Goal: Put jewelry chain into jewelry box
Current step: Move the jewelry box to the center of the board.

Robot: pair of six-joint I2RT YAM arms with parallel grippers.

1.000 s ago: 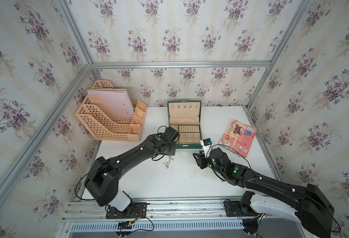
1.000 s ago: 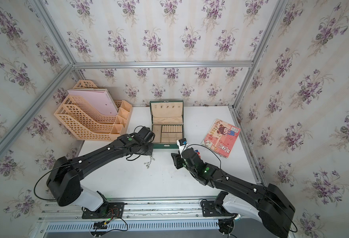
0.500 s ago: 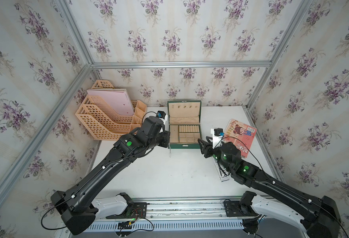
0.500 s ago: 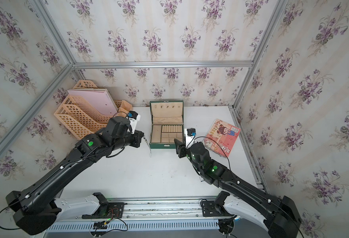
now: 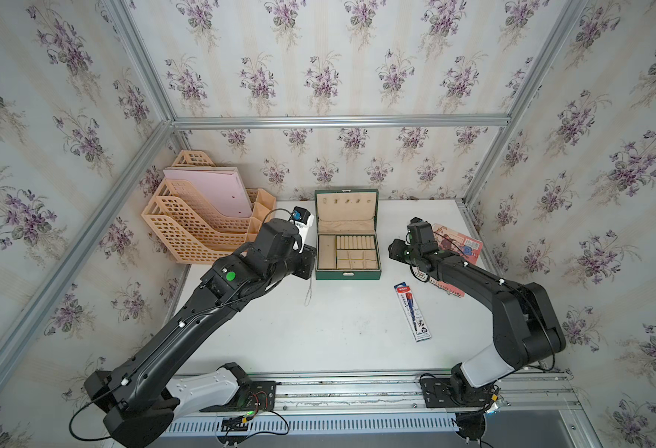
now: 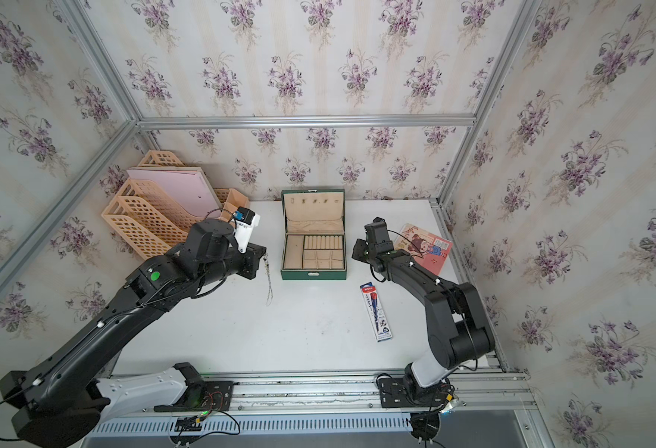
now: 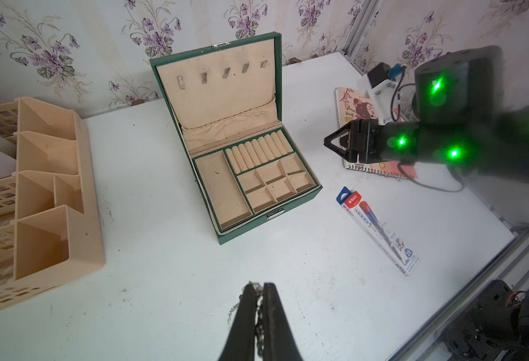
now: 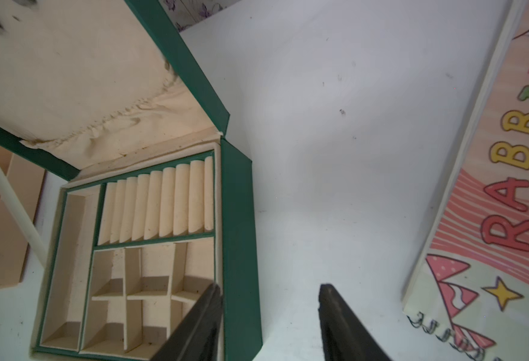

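Observation:
The jewelry box [image 5: 347,274] [image 6: 313,274] stands open at the back middle of the table, its lid upright and its beige compartments [image 7: 225,187] bare. My left gripper [image 7: 259,285] [image 6: 263,256] is shut on the jewelry chain [image 7: 259,308], raised just left of the box. In both top views the thin chain [image 5: 309,291] [image 6: 268,283] hangs straight down from it above the table. My right gripper [image 8: 270,287] [image 5: 392,250] is open and holds nothing. It is raised above the table, just clear of the box's right side.
A peach lattice file organizer [image 5: 202,232] with a pink folder [image 5: 210,190] stands back left. A pink spiral notebook [image 5: 462,244] lies back right, under the right arm. A blue-and-white pencil box [image 5: 413,312] lies right of centre.
My left gripper rose off the table with the chain, which now dangles. My right arm swung from in front of the box to its right side, its jaws opening wider.

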